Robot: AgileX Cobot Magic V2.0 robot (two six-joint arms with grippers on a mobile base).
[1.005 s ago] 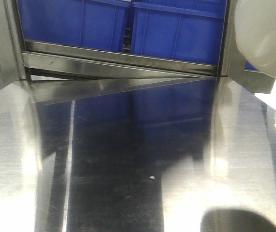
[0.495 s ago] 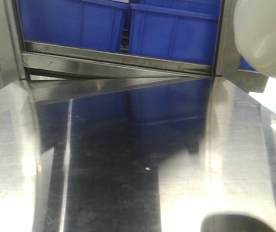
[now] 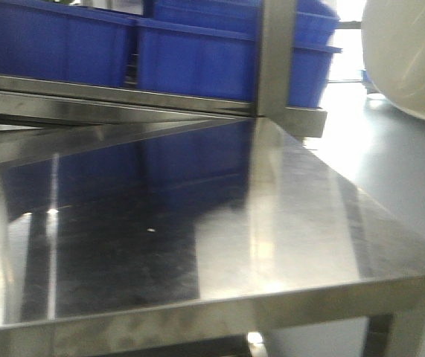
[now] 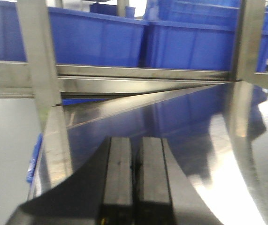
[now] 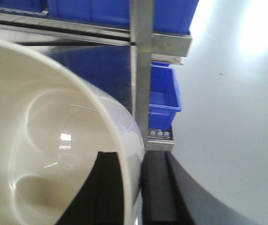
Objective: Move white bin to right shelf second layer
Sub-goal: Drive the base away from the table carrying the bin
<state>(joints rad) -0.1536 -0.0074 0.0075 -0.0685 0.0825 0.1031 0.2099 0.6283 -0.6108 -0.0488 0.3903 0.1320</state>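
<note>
The right hand grips the white bin by its rim, with one finger inside the wall and one outside. The bin hangs in the air past the right edge of the steel tabletop, higher than it and not touching it. The left hand is over the tabletop, pressed together on nothing. Blue crates stand on the rack behind the tabletop.

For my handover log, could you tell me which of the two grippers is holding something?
The right gripper: it clamps the white bin by its wall, one finger inside, one outside. The left gripper is shut on nothing.
</note>
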